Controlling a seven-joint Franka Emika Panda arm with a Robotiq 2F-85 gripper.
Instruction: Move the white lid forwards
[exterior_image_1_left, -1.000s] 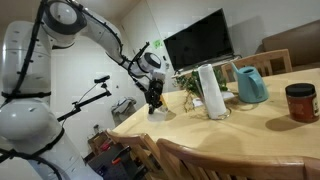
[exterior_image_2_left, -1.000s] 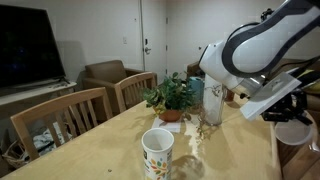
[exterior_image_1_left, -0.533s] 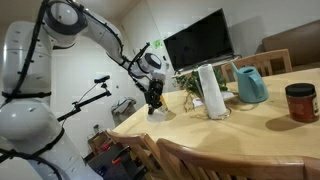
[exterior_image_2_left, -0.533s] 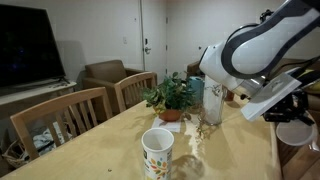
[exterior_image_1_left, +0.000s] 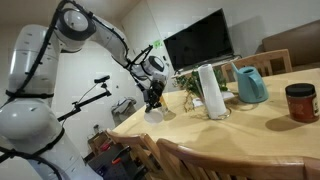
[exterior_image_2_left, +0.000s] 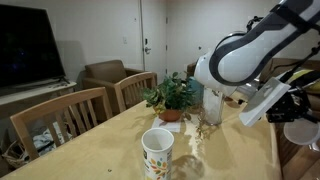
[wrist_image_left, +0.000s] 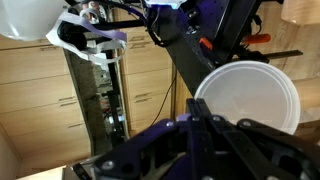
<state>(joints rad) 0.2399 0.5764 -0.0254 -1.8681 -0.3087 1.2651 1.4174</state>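
The white lid is a flat round disc that fills the right side of the wrist view. My gripper is shut on its rim and holds it in the air, with floor and cabinets behind it. In both exterior views the gripper hangs at the end of the wooden table. The lid shows just under it and as a white disc off the table's edge.
On the table stand a tall white cylinder, a teal pitcher, a red-brown jar, a potted plant and a patterned cup. Wooden chairs line the sides. A TV stands behind.
The arm's upper links have shifted. The gripper with the lid has barely moved at the table's end.
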